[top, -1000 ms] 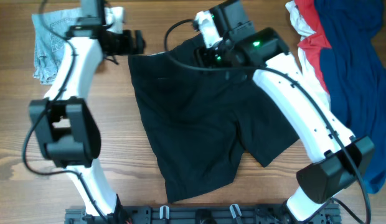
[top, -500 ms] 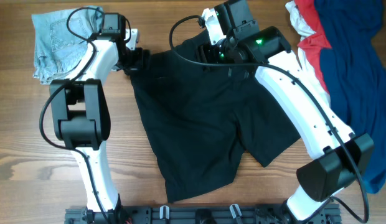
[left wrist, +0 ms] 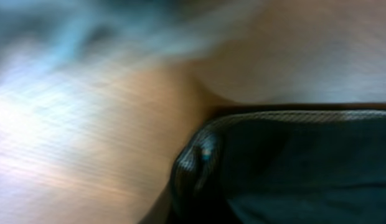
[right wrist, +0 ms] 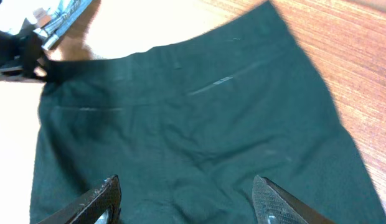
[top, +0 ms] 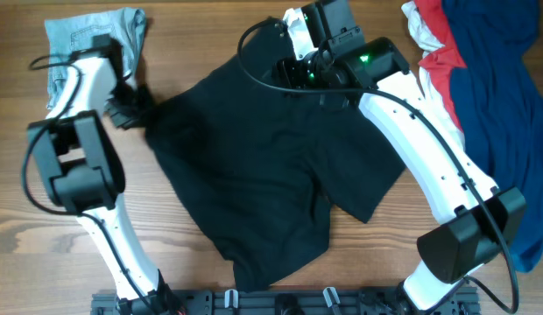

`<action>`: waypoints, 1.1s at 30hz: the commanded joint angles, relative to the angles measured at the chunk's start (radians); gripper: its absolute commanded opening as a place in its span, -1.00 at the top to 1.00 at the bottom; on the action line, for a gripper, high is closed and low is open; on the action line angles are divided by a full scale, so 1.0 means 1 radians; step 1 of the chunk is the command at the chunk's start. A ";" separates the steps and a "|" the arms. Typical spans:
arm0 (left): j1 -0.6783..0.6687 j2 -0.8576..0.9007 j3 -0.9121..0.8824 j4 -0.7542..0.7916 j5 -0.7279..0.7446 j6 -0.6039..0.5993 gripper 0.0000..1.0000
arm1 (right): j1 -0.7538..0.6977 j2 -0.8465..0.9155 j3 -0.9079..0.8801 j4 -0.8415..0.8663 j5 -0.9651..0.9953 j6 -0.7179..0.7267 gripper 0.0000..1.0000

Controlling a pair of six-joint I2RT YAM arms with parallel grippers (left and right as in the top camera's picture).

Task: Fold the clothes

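Black shorts (top: 263, 166) lie spread across the middle of the wooden table. My left gripper (top: 136, 105) is at their upper left corner, shut on the fabric, which is stretched out to the left. The left wrist view is motion-blurred and shows the black shorts (left wrist: 292, 162) bunched close to the camera over wood. My right gripper (top: 293, 74) hovers open above the top edge of the shorts. In the right wrist view its fingertips (right wrist: 103, 196) stand wide apart over the shorts (right wrist: 199, 124), holding nothing.
A folded light-blue denim garment (top: 79, 44) lies at the top left, just behind the left gripper. A heap of red, white and dark blue clothes (top: 490, 87) fills the right edge. The arm bases stand at the front edge (top: 280, 302).
The left gripper came down onto the shorts' upper left corner, shut on it, and dragged it left, shifting much of the garment leftward. The right arm has hardly moved.
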 commanded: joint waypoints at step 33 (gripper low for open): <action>-0.124 -0.505 -0.024 -0.066 -0.130 0.021 -1.00 | -0.165 0.527 -0.322 0.312 0.224 0.392 -0.88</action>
